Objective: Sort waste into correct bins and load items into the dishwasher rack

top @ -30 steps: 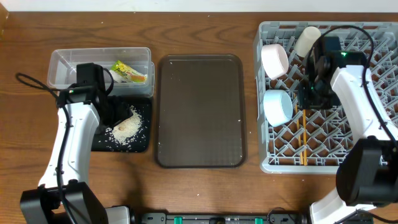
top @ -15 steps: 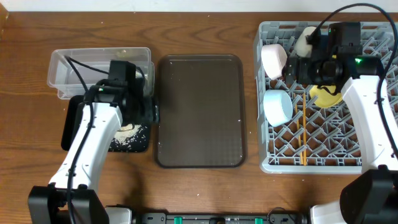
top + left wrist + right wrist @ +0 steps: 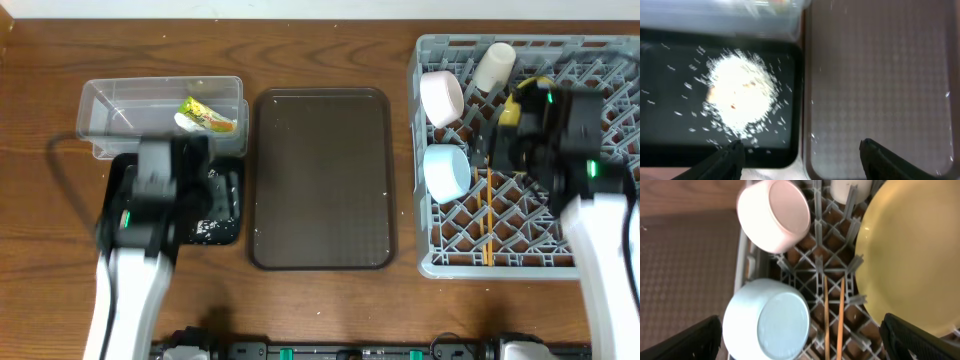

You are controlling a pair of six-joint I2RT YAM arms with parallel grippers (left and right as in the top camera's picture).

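Over the black tray [image 3: 670, 145] my left gripper [image 3: 800, 152] hangs open and empty, its near right corner between the fingers. A pile of white rice scraps [image 3: 742, 95] lies in that tray. The yellow-green wrapper [image 3: 208, 115] lies in the clear tub [image 3: 110, 105]. Above the grey dishwasher rack [image 3: 600, 60] my right gripper [image 3: 802, 340] is wide open and holds nothing. Below it the rack holds the white bowl [image 3: 775, 212], the light blue bowl [image 3: 767, 320], the chopsticks [image 3: 832, 315], the yellow plate [image 3: 915, 255] and the white cup [image 3: 850, 187].
A large brown serving tray [image 3: 320, 180] lies between the two bins and the rack, with a few stray grains on it. Both bins sit side by side at the left, the tub behind the black tray. The rack reaches the table's right edge.
My right gripper has opened and let go of the yellow plate, which now rests in the rack. Both arms have risen and look blurred.
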